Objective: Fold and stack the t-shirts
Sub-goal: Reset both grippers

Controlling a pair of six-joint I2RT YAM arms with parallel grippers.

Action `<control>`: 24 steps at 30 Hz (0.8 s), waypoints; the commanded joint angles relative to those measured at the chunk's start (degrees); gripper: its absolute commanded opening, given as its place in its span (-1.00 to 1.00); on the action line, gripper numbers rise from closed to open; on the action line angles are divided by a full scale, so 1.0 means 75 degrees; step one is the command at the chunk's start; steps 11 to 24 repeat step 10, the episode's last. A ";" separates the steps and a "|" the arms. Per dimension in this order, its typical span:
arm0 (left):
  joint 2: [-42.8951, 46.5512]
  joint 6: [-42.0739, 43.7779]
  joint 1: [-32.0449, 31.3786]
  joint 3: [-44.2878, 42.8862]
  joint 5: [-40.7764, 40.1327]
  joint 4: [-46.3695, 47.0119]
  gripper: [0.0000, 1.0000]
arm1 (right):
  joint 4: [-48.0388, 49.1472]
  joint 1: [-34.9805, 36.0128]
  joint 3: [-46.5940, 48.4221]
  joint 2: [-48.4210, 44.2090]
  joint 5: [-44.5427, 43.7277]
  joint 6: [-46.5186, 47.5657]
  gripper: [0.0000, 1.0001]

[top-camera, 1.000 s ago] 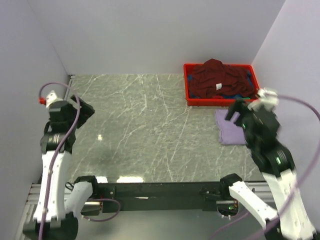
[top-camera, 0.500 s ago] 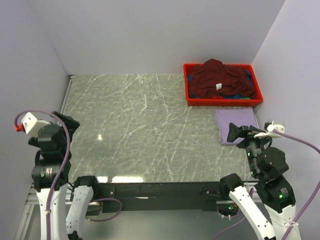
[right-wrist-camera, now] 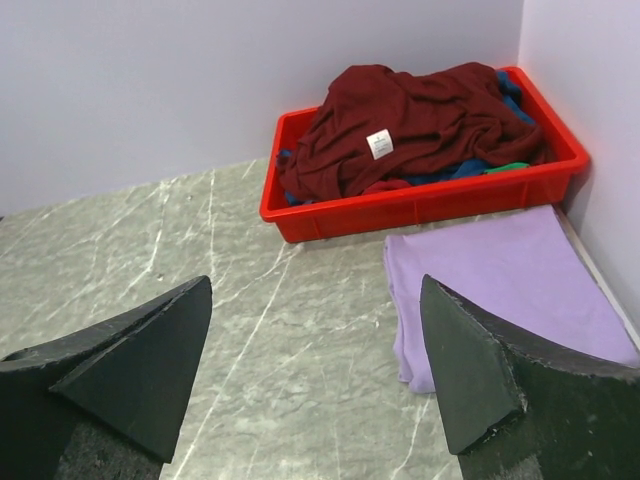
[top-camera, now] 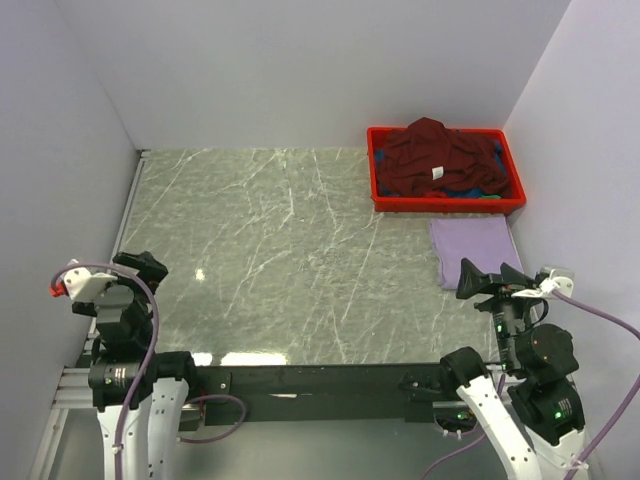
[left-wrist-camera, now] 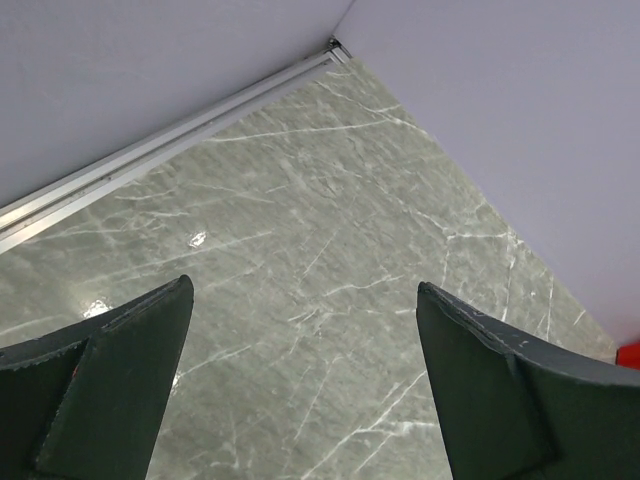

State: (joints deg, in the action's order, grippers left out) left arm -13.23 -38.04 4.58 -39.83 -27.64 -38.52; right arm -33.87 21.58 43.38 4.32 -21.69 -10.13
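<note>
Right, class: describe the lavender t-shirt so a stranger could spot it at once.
On the green marble table, find the red crate at the far right corner. Just on its near side lies the lavender t-shirt, folded flat, unlike the crumpled maroon t-shirt heaped in the crate.

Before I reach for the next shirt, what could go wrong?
1. The maroon shirt is heaped in the crate over blue cloth; lifting it may drag that along.
2. The lavender shirt lies right before the crate; a shirt pulled out could sweep over it and spoil its fold.
</note>
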 commanded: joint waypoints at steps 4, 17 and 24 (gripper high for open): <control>0.0639 0.0420 0.0034 0.0693 0.0322 0.0929 0.99 | 0.0320 0.0180 -0.0111 -0.0165 -0.0259 0.0237 0.82; 0.1119 0.0339 0.0034 0.1092 0.0404 0.1281 0.99 | 0.0332 0.0461 -0.0240 -0.0119 -0.0178 0.0273 0.82; 0.1119 0.0339 0.0034 0.1092 0.0404 0.1281 0.99 | 0.0332 0.0461 -0.0240 -0.0119 -0.0178 0.0273 0.82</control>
